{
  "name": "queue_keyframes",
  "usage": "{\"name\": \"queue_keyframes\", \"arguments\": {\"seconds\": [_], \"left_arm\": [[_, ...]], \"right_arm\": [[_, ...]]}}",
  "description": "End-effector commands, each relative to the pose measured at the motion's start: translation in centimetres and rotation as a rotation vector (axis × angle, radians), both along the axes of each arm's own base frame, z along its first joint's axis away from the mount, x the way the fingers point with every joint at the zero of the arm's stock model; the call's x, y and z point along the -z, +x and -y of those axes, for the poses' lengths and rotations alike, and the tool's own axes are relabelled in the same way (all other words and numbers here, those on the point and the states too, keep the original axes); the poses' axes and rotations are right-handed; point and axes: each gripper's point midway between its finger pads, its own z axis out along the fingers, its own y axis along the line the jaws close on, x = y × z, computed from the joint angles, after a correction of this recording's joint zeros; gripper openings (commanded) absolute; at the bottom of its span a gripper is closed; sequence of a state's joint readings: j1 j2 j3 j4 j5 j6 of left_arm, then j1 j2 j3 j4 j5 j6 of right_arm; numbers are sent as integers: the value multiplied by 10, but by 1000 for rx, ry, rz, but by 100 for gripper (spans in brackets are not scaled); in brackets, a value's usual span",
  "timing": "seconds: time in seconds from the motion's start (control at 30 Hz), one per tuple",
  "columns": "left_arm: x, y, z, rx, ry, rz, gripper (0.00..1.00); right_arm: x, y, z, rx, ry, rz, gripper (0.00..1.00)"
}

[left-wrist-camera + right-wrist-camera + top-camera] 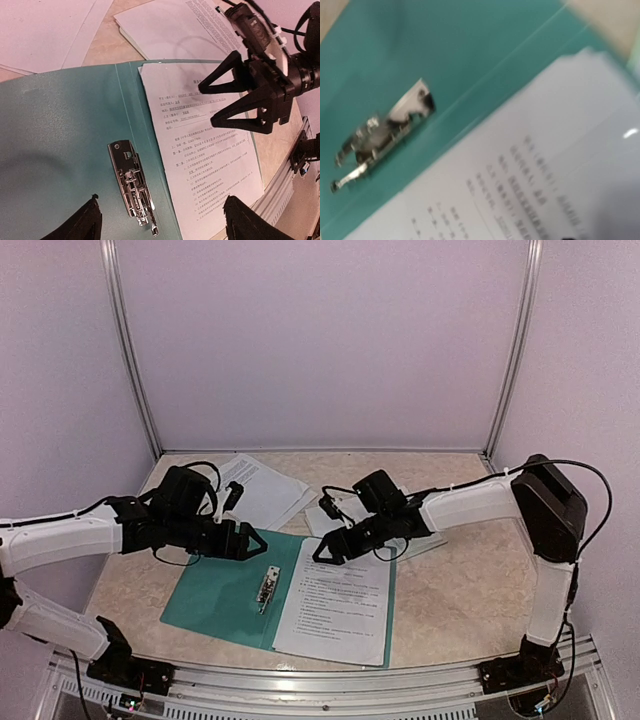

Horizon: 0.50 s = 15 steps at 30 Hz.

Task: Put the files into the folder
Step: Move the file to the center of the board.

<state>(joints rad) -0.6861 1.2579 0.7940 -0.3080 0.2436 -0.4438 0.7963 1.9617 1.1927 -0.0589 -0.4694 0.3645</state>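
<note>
- Lower centre of the top view: the folder [215,600] lies open and flat on the table [460,590], smooth teal leaves.
- On its right leaf lies a thin white sheet of the files [335,610]; the black print is too small to read.
- A silver metal clip [268,585] sits beside the spine.
- The left gripper [258,542] is spread wide, holding nothing.
- The right gripper [322,550] is released over the sheet's top.
- Upper centre: loose sheets [262,490].

The top camera looks down from behind at the whole table [450,590]. Both wrist cameras sit close above the folder [50,125] and clip [132,185].
</note>
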Motion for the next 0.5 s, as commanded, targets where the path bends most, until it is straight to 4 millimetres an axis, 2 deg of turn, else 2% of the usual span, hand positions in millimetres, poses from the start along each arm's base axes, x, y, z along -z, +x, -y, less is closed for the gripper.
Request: {"name": "queue_keyframes", "arguments": {"seconds": [0.0,0.1,0.2,0.27,0.33,0.4,0.47], "left_arm": [[6,7,-30,-193,54,-14,86],[-8,15,-34,-250,37,16,91],[-18,24,-35,-283,39,34,93],[-19,27,-32,-283,44,31,94],[-20,33,-30,-292,62,40,94],[-16,42,-35,-338,93,45,94],[-12,55,-45,-399,122,30,94]], "right_arm": [[-55,36,19,151,-45,175,72],[-57,67,54,284,-138,225,76],[-46,104,109,415,-210,213,78],[-39,124,146,504,-284,223,78],[-35,138,174,567,-313,217,79],[-35,148,187,603,-300,223,80],[-39,156,181,589,-260,235,80]]}}
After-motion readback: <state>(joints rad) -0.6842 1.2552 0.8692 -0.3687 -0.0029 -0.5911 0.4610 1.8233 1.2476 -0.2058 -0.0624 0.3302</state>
